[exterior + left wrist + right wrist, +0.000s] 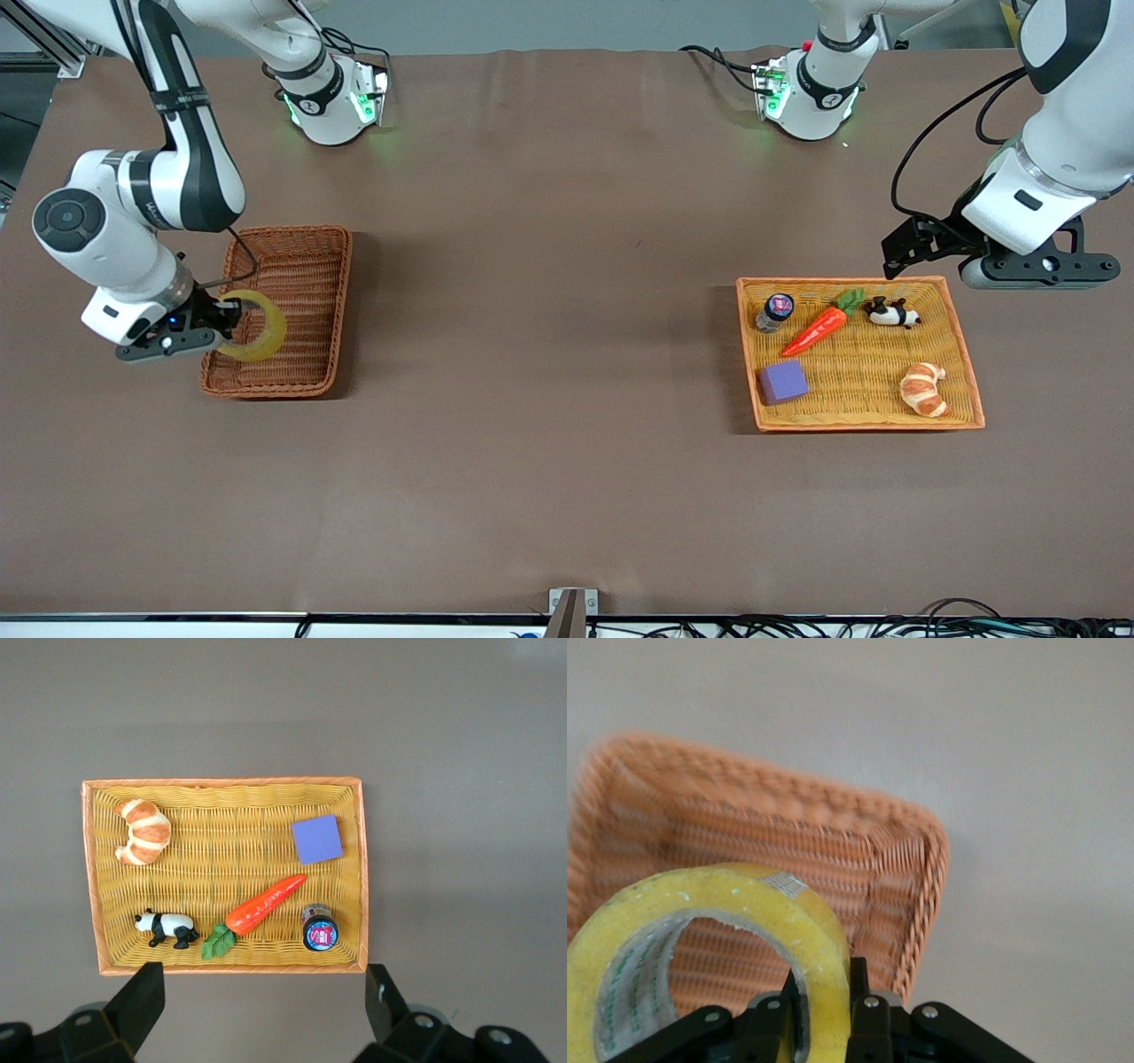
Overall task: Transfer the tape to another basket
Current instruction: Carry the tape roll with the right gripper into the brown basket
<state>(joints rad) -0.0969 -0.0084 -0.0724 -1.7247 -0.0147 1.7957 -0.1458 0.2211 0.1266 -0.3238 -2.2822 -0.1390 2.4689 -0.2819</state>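
The tape [256, 326] is a yellowish ring held by my right gripper [229, 320], which is shut on its wall over the reddish-brown wicker basket [301, 266] at the right arm's end of the table. In the right wrist view the tape [744, 904] fills the foreground, one finger inside the ring and one outside, with the basket [904, 868] under it. My left gripper [897, 257] is open and empty, held in the air by the edge of the orange-yellow tray [961, 354] nearest the bases; its fingers [142, 1001] stand wide apart.
The orange-yellow tray [359, 868] holds a croissant [923, 388], a purple block [783, 382], a carrot [819, 328], a panda figure [892, 312] and a small bottle [775, 312]. Brown table surface [549, 354] lies between basket and tray.
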